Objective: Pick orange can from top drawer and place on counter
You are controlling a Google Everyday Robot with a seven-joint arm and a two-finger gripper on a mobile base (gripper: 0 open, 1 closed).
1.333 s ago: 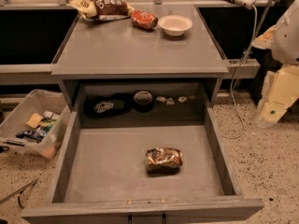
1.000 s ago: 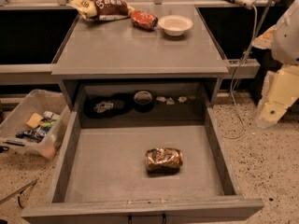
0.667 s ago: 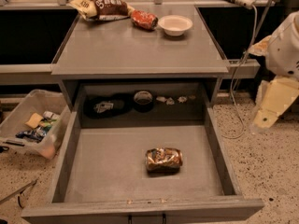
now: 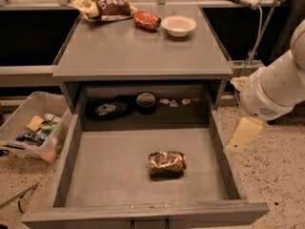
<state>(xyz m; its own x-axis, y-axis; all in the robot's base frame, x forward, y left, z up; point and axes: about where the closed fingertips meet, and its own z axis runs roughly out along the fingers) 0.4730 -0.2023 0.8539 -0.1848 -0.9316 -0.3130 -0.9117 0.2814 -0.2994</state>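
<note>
The orange can [image 4: 167, 162] lies on its side on the floor of the open top drawer [image 4: 109, 171], a little right of the middle and towards the front. The counter [image 4: 143, 49] sits above the drawer's back part. My gripper [image 4: 242, 136] hangs from the white arm [image 4: 274, 87] at the right. It is just outside the drawer's right wall, apart from the can and higher than it. Nothing shows in the gripper.
On the far part of the counter lie a brown-and-yellow snack bag [image 4: 102, 6], a red shiny can [image 4: 147, 19] and a white bowl [image 4: 178, 25]. Dark items [image 4: 108, 109] and a round object [image 4: 146, 100] sit at the drawer's back. A clear bin [image 4: 28, 125] stands on the floor left.
The arm and gripper have moved down and a little left, closer to the drawer's right wall. The can and the counter items have not moved.
</note>
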